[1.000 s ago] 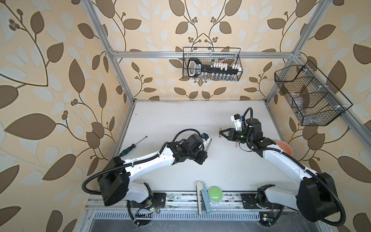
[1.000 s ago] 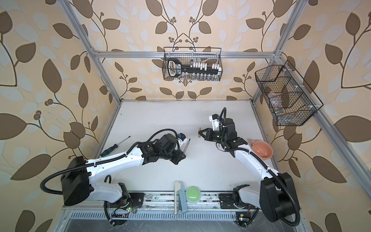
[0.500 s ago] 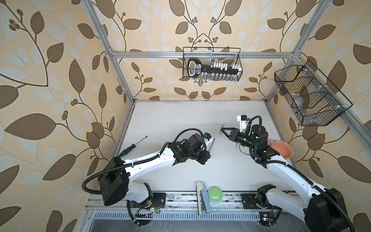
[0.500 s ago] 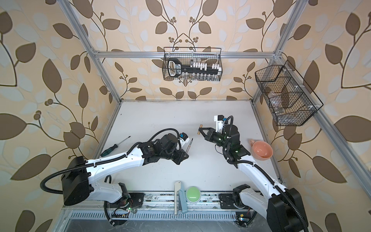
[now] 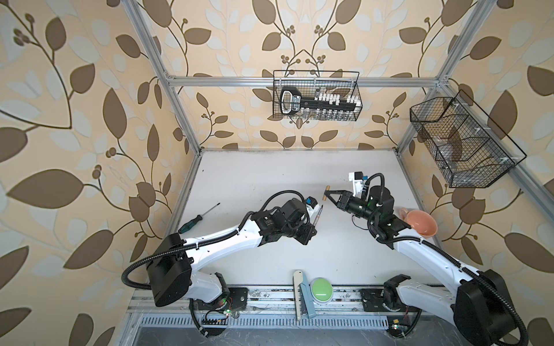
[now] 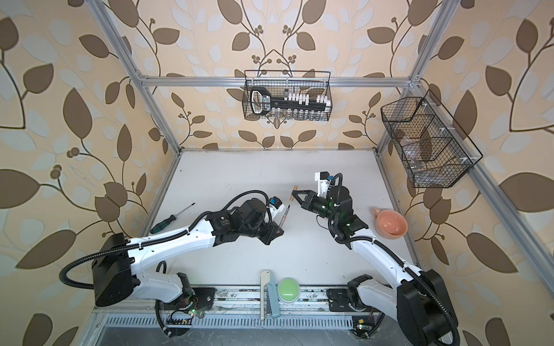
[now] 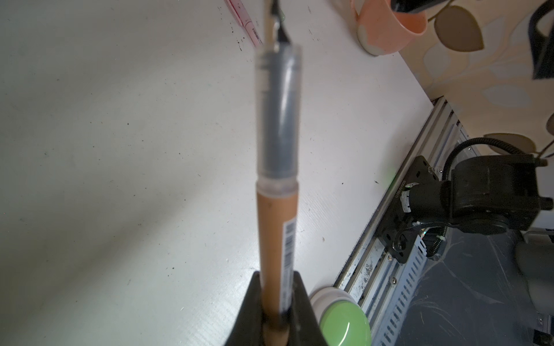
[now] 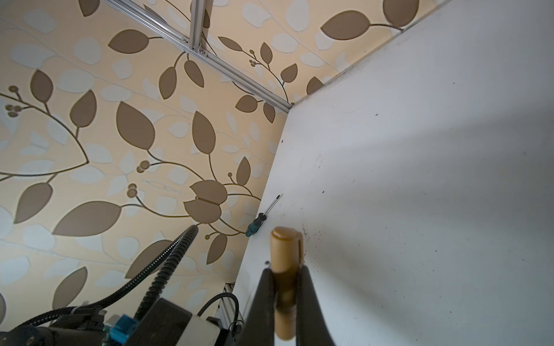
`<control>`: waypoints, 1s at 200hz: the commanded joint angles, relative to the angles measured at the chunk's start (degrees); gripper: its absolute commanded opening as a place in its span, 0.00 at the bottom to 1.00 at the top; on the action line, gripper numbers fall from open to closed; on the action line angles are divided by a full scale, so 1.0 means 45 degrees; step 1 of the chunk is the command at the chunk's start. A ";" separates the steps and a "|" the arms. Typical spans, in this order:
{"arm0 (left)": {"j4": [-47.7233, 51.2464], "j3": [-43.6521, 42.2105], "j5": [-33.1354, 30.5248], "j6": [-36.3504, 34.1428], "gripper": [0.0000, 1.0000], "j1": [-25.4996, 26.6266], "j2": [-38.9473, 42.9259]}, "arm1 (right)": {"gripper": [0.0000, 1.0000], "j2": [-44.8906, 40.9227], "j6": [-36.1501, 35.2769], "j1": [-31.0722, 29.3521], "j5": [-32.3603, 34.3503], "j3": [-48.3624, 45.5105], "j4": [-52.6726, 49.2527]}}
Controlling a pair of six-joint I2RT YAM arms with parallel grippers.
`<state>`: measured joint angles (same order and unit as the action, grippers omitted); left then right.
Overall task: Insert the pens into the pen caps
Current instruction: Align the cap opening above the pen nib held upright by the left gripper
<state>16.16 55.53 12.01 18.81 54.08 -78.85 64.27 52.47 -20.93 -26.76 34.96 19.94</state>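
the left gripper (image 7: 277, 280) is closed tight on the rear end of a brown pen (image 7: 277, 227). the pen's clear grey front section and dark tip run away from the wrist camera, badly blurred, and the very tip is cut off by the frame edge.

the right gripper (image 8: 284, 271) is clamped shut across the middle of a brown cap (image 8: 286, 245). the cap's rounded end shows clearly. its other end is too blurred to tell whether it is the open one.

in both top views the pen (image 5: 318, 214) hangs above the white table (image 5: 254, 179), almost straight behind the green button (image 5: 321, 292) on the front rail. the cap (image 5: 326, 192) is just beyond the pen tip, farther from the button, close but not touching.

1 pink pen (image 7: 244, 21) lies on the table in the left wrist view, cut off by the frame and partly hidden behind the brown pen. the top views do not show it.

a peach cup (image 5: 421, 224) sits behind and to the right of the button. a screwdriver (image 5: 198, 218) lies behind and well to its left.
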 commanded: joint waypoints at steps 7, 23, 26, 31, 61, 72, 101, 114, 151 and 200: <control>0.0041 0.0483 0.0009 -0.0138 0.01 0.0149 0.0227 | 0.00 0.0014 0.0118 -0.0171 -0.0009 0.0102 0.0324; 0.0031 0.0435 -0.0010 -0.0155 0.01 0.0149 0.0187 | 0.00 -0.0081 0.0191 -0.0232 0.0020 0.0102 0.0334; 0.0037 0.0424 -0.0012 -0.0146 0.01 0.0149 0.0187 | 0.00 -0.0119 0.0193 -0.0222 0.0028 0.0088 0.0319; 0.0025 0.0412 -0.0003 -0.0148 0.01 0.0149 0.0172 | 0.00 -0.0178 0.0178 -0.0225 0.0048 0.0116 0.0285; 0.0029 0.0397 -0.0049 -0.0140 0.00 0.0139 0.0236 | 0.00 -0.0289 -0.0159 -0.0250 0.0056 0.0373 -0.0324; 0.0010 0.0385 -0.0077 -0.0161 0.00 0.0139 0.0305 | 0.00 -0.0317 -0.0175 -0.0271 0.0035 0.0327 -0.0357; 0.0034 0.0395 -0.0164 -0.0212 0.01 0.0149 0.0297 | 0.00 -0.0346 -0.0126 -0.0471 -0.0016 0.0279 -0.0344; 0.0023 0.0395 -0.0168 -0.0234 0.01 0.0147 0.0283 | 0.00 -0.0403 -0.0137 -0.0611 0.0046 0.0231 -0.0348; -0.0054 0.0346 -0.0345 -0.0220 0.01 0.0149 0.0324 | 0.00 -0.0678 -0.0388 -0.0842 0.0367 0.0178 -0.0808; -0.0028 0.0318 -0.0344 -0.0284 0.00 0.0149 0.0418 | 0.00 -0.1184 -0.0723 -0.0694 0.0774 0.0207 -0.1454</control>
<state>16.21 55.53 11.44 18.20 54.41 -78.85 60.45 50.13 -24.47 -24.67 34.98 14.96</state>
